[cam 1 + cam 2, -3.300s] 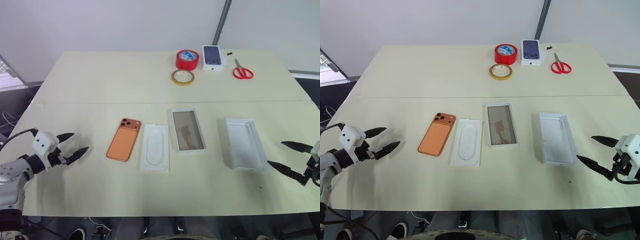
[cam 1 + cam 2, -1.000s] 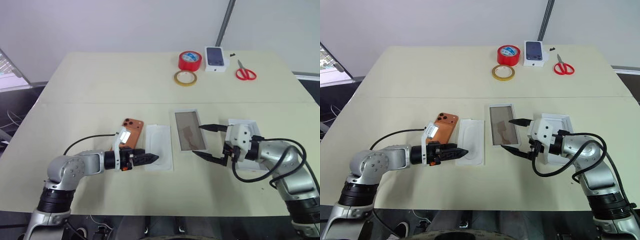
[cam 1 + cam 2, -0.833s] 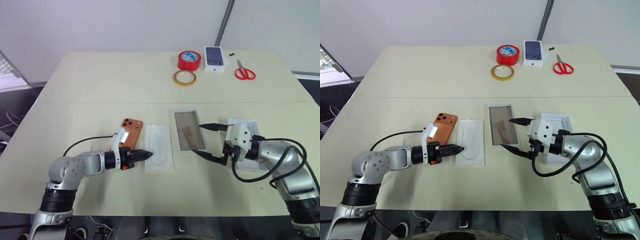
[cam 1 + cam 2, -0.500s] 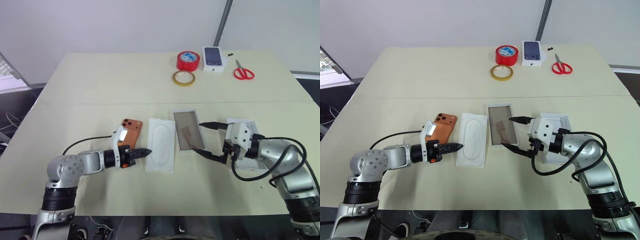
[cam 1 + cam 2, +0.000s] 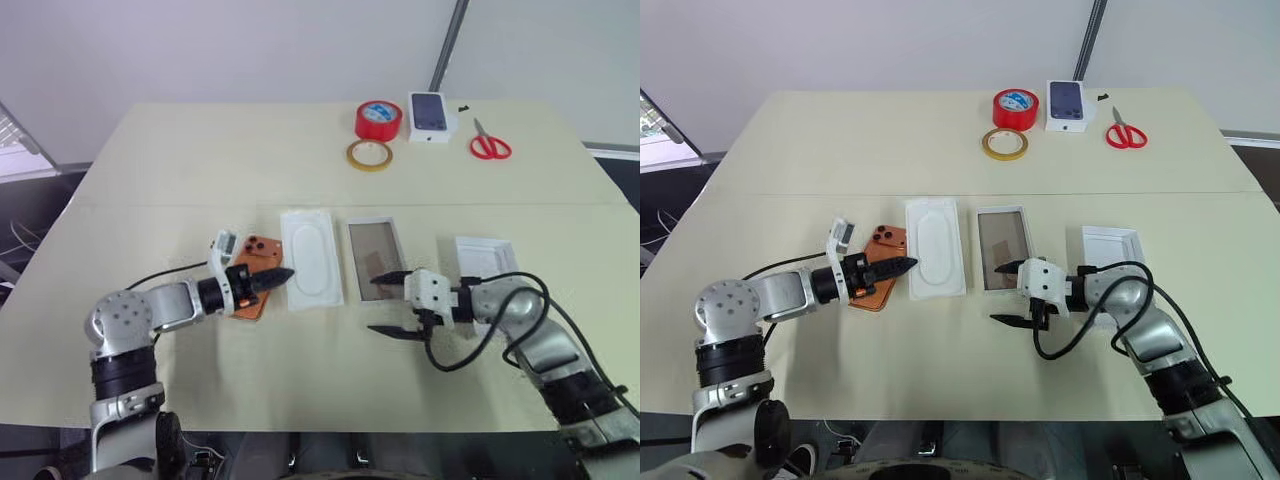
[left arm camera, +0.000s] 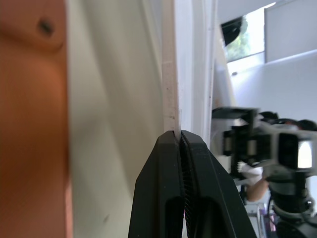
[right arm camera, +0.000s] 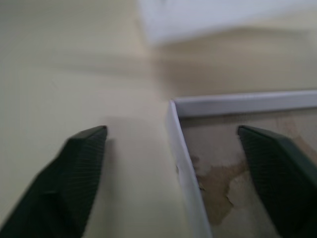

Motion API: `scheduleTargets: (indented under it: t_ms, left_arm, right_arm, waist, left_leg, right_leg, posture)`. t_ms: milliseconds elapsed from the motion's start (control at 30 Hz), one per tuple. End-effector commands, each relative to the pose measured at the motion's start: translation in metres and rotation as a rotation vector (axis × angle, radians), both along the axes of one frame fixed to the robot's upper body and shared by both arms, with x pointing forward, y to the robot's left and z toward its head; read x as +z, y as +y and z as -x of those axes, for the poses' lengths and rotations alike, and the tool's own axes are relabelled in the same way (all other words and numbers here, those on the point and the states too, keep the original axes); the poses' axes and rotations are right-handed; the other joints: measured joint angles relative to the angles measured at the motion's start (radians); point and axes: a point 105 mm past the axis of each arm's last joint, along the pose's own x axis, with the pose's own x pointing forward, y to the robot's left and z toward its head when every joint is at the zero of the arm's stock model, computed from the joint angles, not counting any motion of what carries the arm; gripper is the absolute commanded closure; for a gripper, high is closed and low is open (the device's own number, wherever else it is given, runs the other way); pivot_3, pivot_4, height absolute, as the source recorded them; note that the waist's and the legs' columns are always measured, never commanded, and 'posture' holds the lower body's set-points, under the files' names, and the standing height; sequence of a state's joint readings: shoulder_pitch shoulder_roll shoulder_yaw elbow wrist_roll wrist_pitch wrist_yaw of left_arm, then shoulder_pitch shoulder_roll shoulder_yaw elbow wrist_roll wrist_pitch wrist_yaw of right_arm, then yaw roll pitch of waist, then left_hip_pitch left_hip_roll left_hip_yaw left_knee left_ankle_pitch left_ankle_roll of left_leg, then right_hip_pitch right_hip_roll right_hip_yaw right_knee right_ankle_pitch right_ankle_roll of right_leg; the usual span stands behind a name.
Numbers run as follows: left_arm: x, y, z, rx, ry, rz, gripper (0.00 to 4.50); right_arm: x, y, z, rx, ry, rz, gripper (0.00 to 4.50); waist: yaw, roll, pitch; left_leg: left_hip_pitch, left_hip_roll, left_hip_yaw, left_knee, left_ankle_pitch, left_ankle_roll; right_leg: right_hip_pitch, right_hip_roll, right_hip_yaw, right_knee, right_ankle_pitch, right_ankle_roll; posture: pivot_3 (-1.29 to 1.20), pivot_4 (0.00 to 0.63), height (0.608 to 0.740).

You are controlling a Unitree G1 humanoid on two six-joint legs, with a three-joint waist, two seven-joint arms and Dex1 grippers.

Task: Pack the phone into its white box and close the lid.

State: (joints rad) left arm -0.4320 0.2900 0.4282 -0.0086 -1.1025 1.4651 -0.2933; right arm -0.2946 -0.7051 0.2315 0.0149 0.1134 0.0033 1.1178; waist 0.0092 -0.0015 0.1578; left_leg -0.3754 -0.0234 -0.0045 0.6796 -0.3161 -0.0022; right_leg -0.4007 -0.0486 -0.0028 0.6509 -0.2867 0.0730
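The left hand (image 5: 282,274) has its two black fingers pressed together on the thin edge of the flat white insert (image 5: 311,254), the one with a phone-shaped dip in it. The left wrist view shows that white edge pinched right between the fingertips. The orange phone (image 5: 256,273) lies on the worktop (image 5: 200,160) just under and beside this hand, back side up, with its camera bump at the far end. The insert sits between the phone and the white box (image 5: 377,257). The right hand (image 5: 388,303) has its fingers spread wide apart and holds nothing. It hangs at the near corner of the white box, with one finger (image 7: 81,168) over the bare worktop outside the rim and the other finger (image 7: 280,168) over the brownish floor inside. I cannot tell if either finger touches the box. The lid (image 5: 484,255) lies open side up to the right of the box, partly behind the right arm. At the far end of the worktop are a red tape roll (image 5: 378,119), a yellow tape ring (image 5: 368,154), a small white box printed with a dark phone (image 5: 430,115) and red scissors (image 5: 488,144).
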Motion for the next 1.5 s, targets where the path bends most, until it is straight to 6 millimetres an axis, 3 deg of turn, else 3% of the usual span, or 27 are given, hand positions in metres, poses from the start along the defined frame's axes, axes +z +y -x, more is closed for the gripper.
scheduleTargets:
  t_ms: [33,200,600,700,933,1100,1233,1433,1467,1500]
  left_arm:
    - [0.011,0.005,-0.008,0.059,-0.047,0.006,4.50]
    - [0.023,0.001,-0.012,0.065,-0.069,0.041,4.50]
    - [0.032,-0.026,-0.011,0.011,-0.093,0.059,4.50]
    - [0.027,-0.033,-0.013,0.001,-0.081,0.043,4.50]
    - [0.018,-0.039,-0.013,-0.036,-0.060,0.010,4.50]
    - [0.015,-0.046,-0.012,-0.069,-0.060,0.005,4.50]
    - [0.007,-0.053,-0.010,-0.096,-0.043,-0.004,4.50]
    - [0.007,-0.058,-0.013,-0.114,-0.041,0.009,4.50]
    - [0.007,-0.058,-0.013,-0.114,-0.041,0.006,3.87]
    - [0.006,-0.058,-0.014,-0.113,-0.051,-0.014,3.55]
  right_arm:
    - [0.000,-0.003,-0.002,0.041,-0.001,0.050,1.72]
    - [0.013,0.013,0.001,0.083,0.040,-0.050,4.33]
    - [0.021,0.055,0.012,0.123,0.055,-0.184,4.43]
    - [0.024,0.054,0.015,0.142,0.041,-0.182,3.52]
    - [0.042,0.032,0.029,0.138,0.030,-0.155,0.04]
    - [0.058,-0.001,0.038,0.052,0.042,-0.141,0.04]
    - [0.050,-0.035,0.018,-0.092,-0.016,-0.080,0.04]
    - [0.051,-0.027,0.012,-0.100,-0.064,-0.118,0.04]
    - [0.051,-0.025,0.012,-0.101,-0.068,-0.121,0.00]
    - [0.051,-0.024,0.011,-0.102,-0.074,-0.124,0.00]
  waist:
    - [0.000,0.000,0.000]
    - [0.000,-0.002,0.001]
    - [-0.001,-0.003,0.001]
    - [0.001,-0.003,0.001]
    - [0.003,-0.003,0.002]
    - [0.004,-0.004,0.002]
    - [0.001,-0.005,0.003]
    - [0.002,-0.005,0.003]
    - [0.003,-0.005,0.003]
    - [0.003,-0.006,0.004]
  left_leg:
    - [0.000,0.000,0.000,0.000,0.001,-0.001]
    - [0.000,0.000,0.000,0.000,0.002,-0.003]
    - [-0.001,0.000,0.000,0.000,0.002,-0.005]
    - [-0.001,0.000,0.000,0.000,0.002,-0.005]
    - [-0.002,-0.001,0.000,0.000,0.002,-0.005]
    - [-0.003,0.000,-0.001,0.000,0.000,-0.001]
    - [-0.003,0.000,-0.001,0.000,0.000,0.000]
    - [-0.003,0.000,-0.001,-0.001,0.002,-0.003]
    - [-0.003,0.000,-0.001,-0.001,0.002,-0.004]
    - [-0.003,0.000,-0.001,-0.001,0.002,-0.004]
  right_leg:
    - [0.000,0.000,0.000,0.000,0.000,0.000]
    - [0.000,0.000,0.000,0.000,0.000,0.000]
    - [-0.001,0.000,0.000,0.001,0.000,0.000]
    - [-0.001,0.000,0.000,0.001,0.000,0.000]
    - [-0.002,0.000,0.000,0.000,0.000,0.000]
    - [-0.002,0.000,0.000,0.000,0.000,0.000]
    - [-0.002,0.000,0.000,0.000,0.000,0.000]
    - [-0.004,0.001,0.000,0.000,0.000,0.000]
    - [-0.004,0.001,0.000,0.000,0.000,0.000]
    - [-0.004,0.001,0.000,0.000,0.000,0.000]
  posture:
    - [0.00,0.150,0.740]
    - [0.00,0.150,0.740]
    - [0.00,0.150,0.740]
    - [0.00,0.150,0.740]
    - [0.00,0.150,0.740]
    - [0.00,0.150,0.740]
    - [0.00,0.150,0.740]
    - [0.00,0.150,0.740]
    - [0.00,0.150,0.740]
    - [0.00,0.150,0.740]
